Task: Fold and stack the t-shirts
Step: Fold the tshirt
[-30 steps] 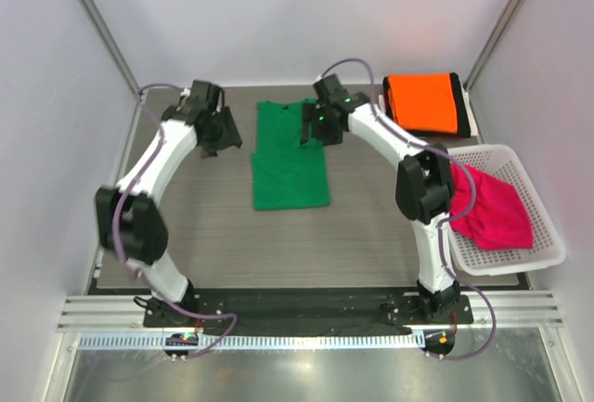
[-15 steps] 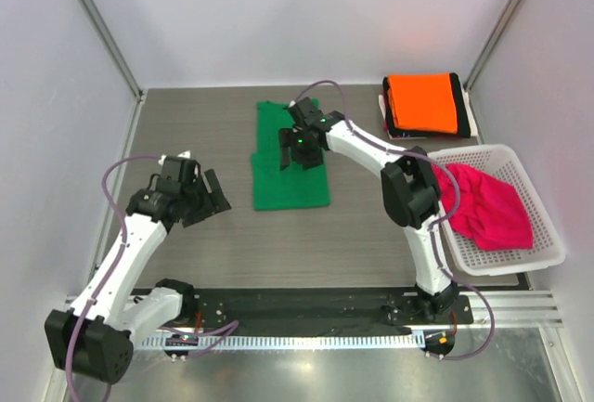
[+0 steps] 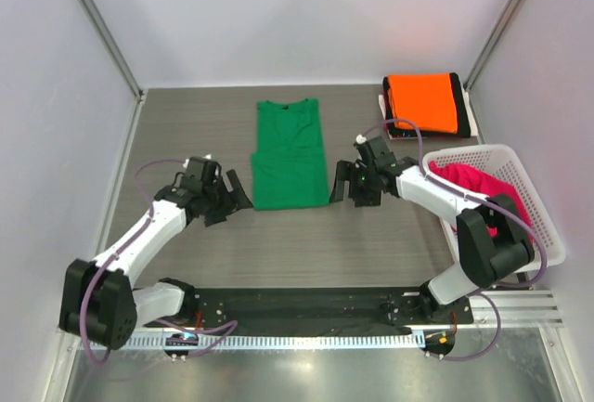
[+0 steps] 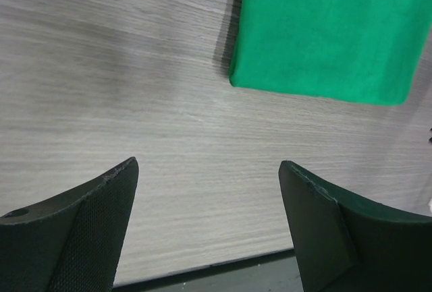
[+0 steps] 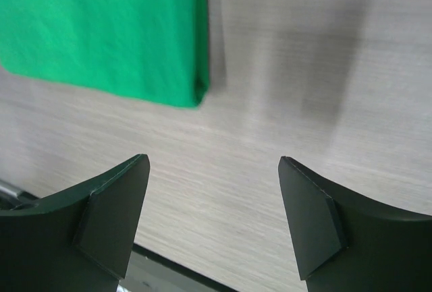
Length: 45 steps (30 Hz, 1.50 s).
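Beside the green t-shirt (image 3: 290,161), my left hand (image 3: 238,198) and right hand (image 3: 341,185) hover low, both spread wide, empty.

The table (image 3: 186,133) has a grey, wood-grained top with a black strip along its near edge. A green t-shirt (image 3: 290,156) lies flat near the middle, folded into a long narrow shape with its collar toward the far edge. In the far right corner a folded black t-shirt (image 3: 461,110) lies under a folded orange t-shirt (image 3: 422,102). A white mesh basket (image 3: 548,244) stands on the right side, just nearer than that pile.
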Motion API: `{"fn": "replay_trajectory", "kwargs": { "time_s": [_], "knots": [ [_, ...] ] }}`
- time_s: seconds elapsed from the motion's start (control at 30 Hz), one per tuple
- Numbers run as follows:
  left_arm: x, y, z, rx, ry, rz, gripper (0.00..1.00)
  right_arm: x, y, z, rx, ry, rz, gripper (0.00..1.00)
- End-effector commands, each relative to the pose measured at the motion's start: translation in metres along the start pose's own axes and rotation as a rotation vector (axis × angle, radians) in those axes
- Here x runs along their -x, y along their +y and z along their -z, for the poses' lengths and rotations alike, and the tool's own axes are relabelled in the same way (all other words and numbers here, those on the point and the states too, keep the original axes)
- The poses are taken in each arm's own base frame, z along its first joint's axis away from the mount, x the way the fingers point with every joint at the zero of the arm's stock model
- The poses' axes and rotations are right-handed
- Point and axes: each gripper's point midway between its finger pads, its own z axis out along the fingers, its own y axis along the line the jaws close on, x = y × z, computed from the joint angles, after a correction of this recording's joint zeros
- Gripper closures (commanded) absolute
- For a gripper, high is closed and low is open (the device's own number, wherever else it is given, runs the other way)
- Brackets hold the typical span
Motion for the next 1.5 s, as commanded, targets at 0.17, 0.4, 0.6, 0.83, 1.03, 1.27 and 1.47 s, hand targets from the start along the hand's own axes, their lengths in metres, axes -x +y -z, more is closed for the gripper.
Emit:
{"fn": "replay_trajectory", "kwargs": {
  "time_s": [0.17, 0.4, 0.6, 0.83, 1.03, 1.27, 1.47],
  "knots": [
    [0.010, -0.028, -0.039, -0.072, 0.007, 0.004, 0.16, -0.006, 0.007, -0.010, 0.145, -0.035, -0.077, 0.17],
    [0.001, -0.030, -0.063, -0.074, 0.054, 0.028, 0.20, -0.009, 0.007, -0.029, 0.170, -0.009, -0.106, 0.18],
    [-0.004, -0.025, -0.081, -0.059, 0.072, 0.048, 0.27, -0.012, 0.012, -0.045, 0.212, 0.023, -0.134, 0.25],
    [-0.011, -0.019, -0.100, -0.041, 0.102, 0.065, 0.44, -0.015, 0.013, -0.062, 0.233, 0.053, -0.148, 0.51],
    [-0.011, -0.018, -0.103, -0.038, 0.098, 0.068, 0.52, -0.016, 0.011, -0.068, 0.231, 0.063, -0.154, 0.65],
    [-0.012, -0.016, -0.106, -0.035, 0.101, 0.071, 0.66, -0.017, 0.011, -0.073, 0.231, 0.076, -0.151, 0.79],
    [-0.014, -0.016, -0.104, -0.038, 0.105, 0.079, 0.85, -0.016, 0.012, -0.075, 0.233, 0.078, -0.150, 0.93]
  ]
}}
